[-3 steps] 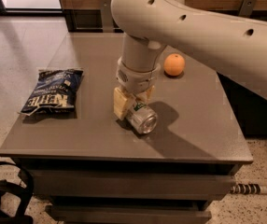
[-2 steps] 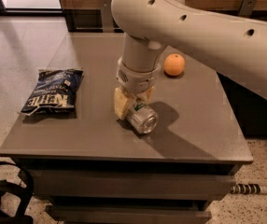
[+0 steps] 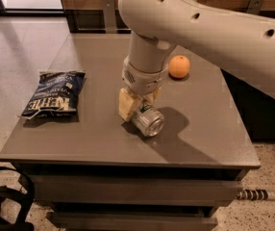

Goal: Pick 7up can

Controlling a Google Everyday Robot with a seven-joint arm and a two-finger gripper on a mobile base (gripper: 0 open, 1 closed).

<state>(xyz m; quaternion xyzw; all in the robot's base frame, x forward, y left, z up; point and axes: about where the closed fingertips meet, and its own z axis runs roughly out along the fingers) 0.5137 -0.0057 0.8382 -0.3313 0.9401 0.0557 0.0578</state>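
The 7up can [image 3: 148, 121] lies on its side near the middle of the grey table [image 3: 80, 143], its shiny metal end facing the camera and a green band showing behind it. My gripper [image 3: 140, 105] reaches down from the big beige arm onto the can's far end. Its yellowish fingers [image 3: 127, 105] stand on either side of the can and press against it. The can still rests on the table top.
A dark blue chip bag [image 3: 53, 94] lies flat at the table's left. A round orange [image 3: 179, 66] sits at the back right, behind the arm. The table's front edge runs just below the can. A black object [image 3: 3, 201] is on the floor at the lower left.
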